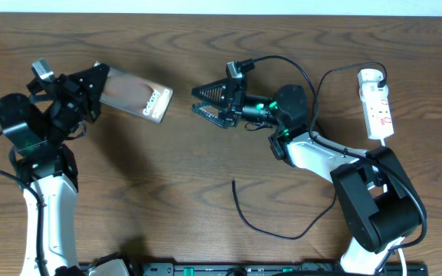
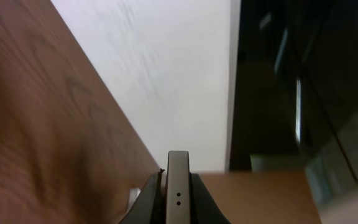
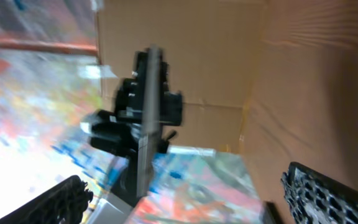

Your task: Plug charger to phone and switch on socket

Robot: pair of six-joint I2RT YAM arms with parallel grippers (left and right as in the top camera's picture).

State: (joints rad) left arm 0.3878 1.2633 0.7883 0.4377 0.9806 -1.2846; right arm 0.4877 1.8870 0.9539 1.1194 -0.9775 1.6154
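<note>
My left gripper point(image 1: 98, 90) is shut on the left end of the phone point(image 1: 140, 96) and holds it at the upper left, with its free end pointing right. In the left wrist view the phone's grey edge point(image 2: 178, 167) sits between the jaws point(image 2: 178, 202). My right gripper point(image 1: 206, 101) is open and empty, pointing left at the phone with a gap between them. In the right wrist view point(image 3: 182, 190) it faces the phone edge-on point(image 3: 148, 118). The charger cable point(image 1: 271, 230) lies in a loop on the table, its free tip point(image 1: 233, 182) at centre. The white socket point(image 1: 377, 103) lies at the upper right.
The wooden table point(image 1: 167, 192) carries both arm bases, the left point(image 1: 44, 199) and the right point(image 1: 378, 207). Thicker black arm cables point(image 1: 313, 84) arc near the right arm. A white cord leaves the socket toward the right base.
</note>
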